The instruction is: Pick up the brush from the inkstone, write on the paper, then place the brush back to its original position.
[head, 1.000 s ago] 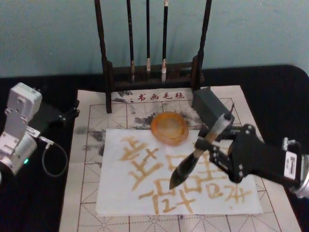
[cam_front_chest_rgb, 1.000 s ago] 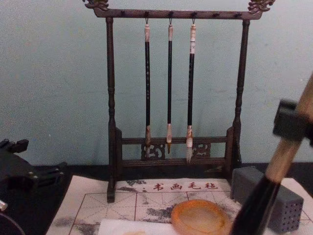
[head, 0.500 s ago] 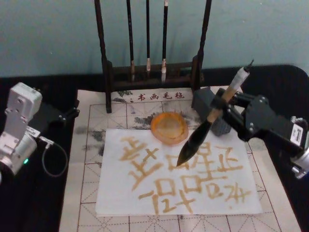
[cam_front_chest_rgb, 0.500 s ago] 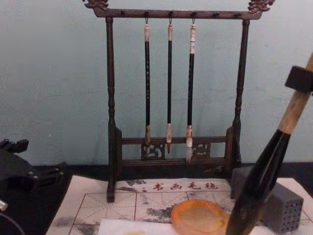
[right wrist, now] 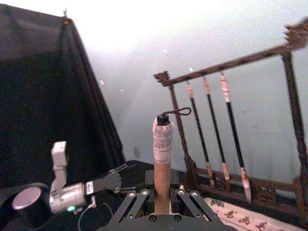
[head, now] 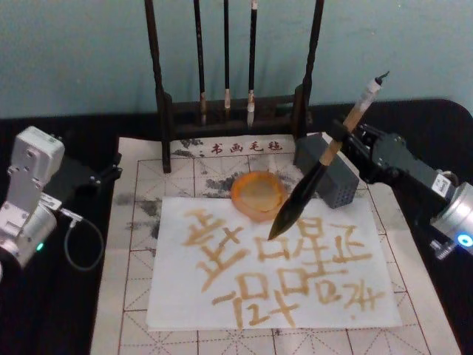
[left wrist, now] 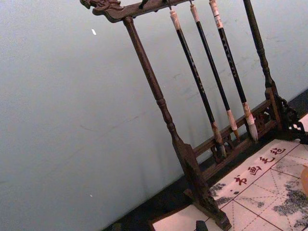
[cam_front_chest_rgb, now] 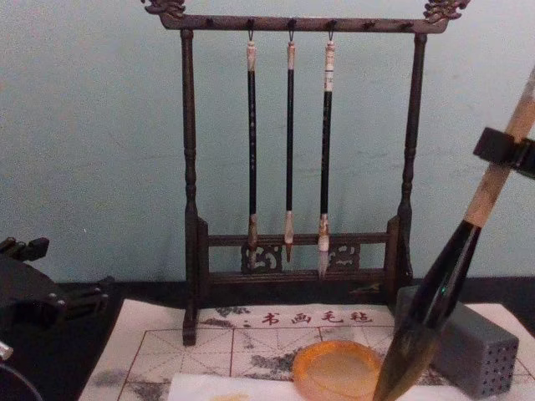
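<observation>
- While the right gripper (head: 338,139) clamps its tan handle, the brush (head: 314,174) slants just right of the inkstone (head: 240,201), dark tip over the paper (head: 185,296) beside the dish's near rim.
- Inkstone: amber dish, paler centre.
- Left gripper (head: 107,174): parked well left of inkstone; open and empty.

In the chest view, the brush (cam_front_chest_rgb: 447,276) was cut off at both ends, and the inkstone (cam_front_chest_rgb: 338,370) at its near rim.
</observation>
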Controlling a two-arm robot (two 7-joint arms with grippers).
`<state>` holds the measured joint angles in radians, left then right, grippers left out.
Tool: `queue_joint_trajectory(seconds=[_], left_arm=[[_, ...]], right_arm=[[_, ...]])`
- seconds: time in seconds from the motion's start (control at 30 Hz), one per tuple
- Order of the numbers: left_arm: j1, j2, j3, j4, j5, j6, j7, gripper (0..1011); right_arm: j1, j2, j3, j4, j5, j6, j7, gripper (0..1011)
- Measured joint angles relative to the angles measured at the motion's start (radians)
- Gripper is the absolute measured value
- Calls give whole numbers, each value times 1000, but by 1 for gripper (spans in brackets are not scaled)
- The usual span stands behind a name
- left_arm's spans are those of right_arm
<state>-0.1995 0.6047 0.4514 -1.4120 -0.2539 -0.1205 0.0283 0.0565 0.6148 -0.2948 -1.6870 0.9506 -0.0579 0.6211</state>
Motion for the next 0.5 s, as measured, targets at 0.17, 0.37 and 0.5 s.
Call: queue_joint_trajectory(seconds=[0.17, 0.37, 0.5], left_arm=[[0, 0, 0, 0, 0, 0, 0, 1001], [0, 0, 0, 0, 0, 0, 0, 1001], [0, 0, 0, 0, 0, 0, 0, 1001]], right_arm=[[33, -28, -9, 41, 43, 44, -47, 199], [76, -59, -21, 91, 97, 101, -117, 198], [104, -76, -31, 119, 124, 129, -157, 199]])
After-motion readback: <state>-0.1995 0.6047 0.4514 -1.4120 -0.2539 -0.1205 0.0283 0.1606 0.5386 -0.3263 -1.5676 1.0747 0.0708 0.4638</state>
